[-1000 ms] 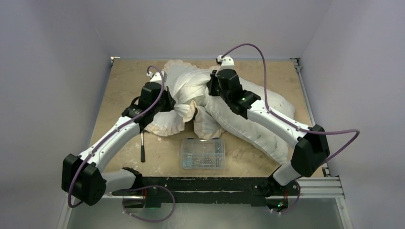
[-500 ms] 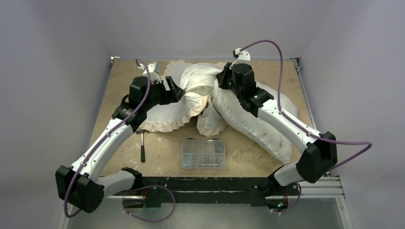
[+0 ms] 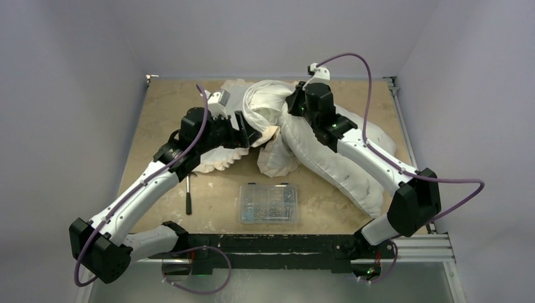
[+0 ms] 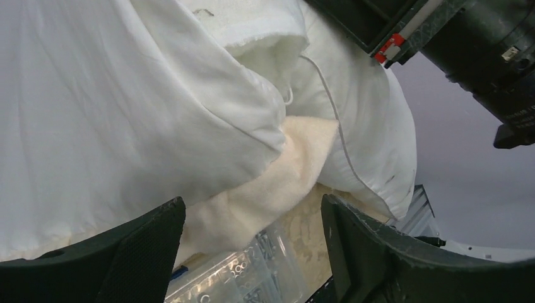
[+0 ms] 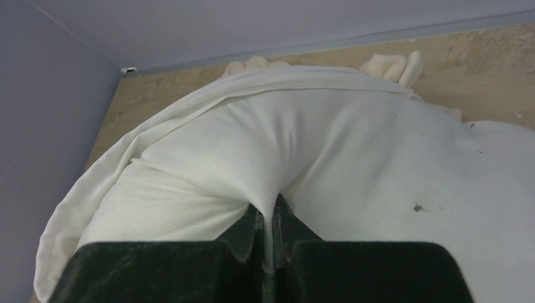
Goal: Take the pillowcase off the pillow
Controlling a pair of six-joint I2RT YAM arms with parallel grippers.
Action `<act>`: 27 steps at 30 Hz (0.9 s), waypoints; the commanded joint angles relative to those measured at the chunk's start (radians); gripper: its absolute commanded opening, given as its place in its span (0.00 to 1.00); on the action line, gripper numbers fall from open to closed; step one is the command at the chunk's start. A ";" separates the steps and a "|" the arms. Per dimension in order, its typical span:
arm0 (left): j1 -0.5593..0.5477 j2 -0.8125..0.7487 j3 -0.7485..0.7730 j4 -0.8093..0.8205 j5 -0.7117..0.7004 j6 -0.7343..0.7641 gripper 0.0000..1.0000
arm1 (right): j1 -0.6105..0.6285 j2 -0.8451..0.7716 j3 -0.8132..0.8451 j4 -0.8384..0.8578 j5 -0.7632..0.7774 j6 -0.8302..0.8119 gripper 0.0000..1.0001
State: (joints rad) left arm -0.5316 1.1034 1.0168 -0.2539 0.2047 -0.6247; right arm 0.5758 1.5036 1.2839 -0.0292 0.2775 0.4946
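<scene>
The plump off-white pillow [image 3: 340, 164] lies slanting from the table's back middle toward the front right. The limp pillowcase [image 3: 217, 158] is bunched at its far end, cream frill spread to the left. My right gripper [image 3: 293, 108] is shut, pinching a fold of the pillow's white fabric [image 5: 296, 145]; the pillowcase lip [image 5: 158, 126] curves round behind it. My left gripper [image 3: 247, 129] is open, level with the cream plush fabric [image 4: 277, 183], nothing between its fingers [image 4: 145, 252].
A clear plastic parts box [image 3: 268, 203] sits near the front middle, just below the frill, and shows under the left jaws [image 4: 240, 278]. A dark tool [image 3: 188, 196] lies left of it. The right arm [image 4: 479, 57] hangs close above the left gripper.
My left gripper has opened, let go of the pillowcase and swung right toward the middle of the bundle. The right gripper has shifted slightly back and right, still shut on fabric.
</scene>
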 commanded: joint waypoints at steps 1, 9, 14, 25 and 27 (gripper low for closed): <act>-0.015 0.044 -0.022 -0.011 -0.082 -0.004 0.78 | -0.006 -0.020 0.041 0.140 0.026 0.019 0.00; -0.025 0.125 -0.086 0.150 -0.078 -0.096 0.65 | -0.007 -0.031 0.026 0.143 -0.003 0.026 0.00; -0.027 0.156 -0.080 0.124 -0.093 -0.083 0.02 | -0.007 -0.073 0.000 0.114 -0.001 0.022 0.00; 0.161 0.055 -0.179 -0.132 -0.511 -0.030 0.00 | -0.064 -0.207 -0.021 0.089 0.080 -0.080 0.00; 0.282 0.042 -0.206 -0.118 -0.434 -0.035 0.00 | -0.065 -0.229 -0.033 0.101 0.052 -0.113 0.00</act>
State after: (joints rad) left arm -0.4355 1.1900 0.8646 -0.3054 -0.1696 -0.6693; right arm 0.5434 1.3735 1.2373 -0.0555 0.2779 0.4545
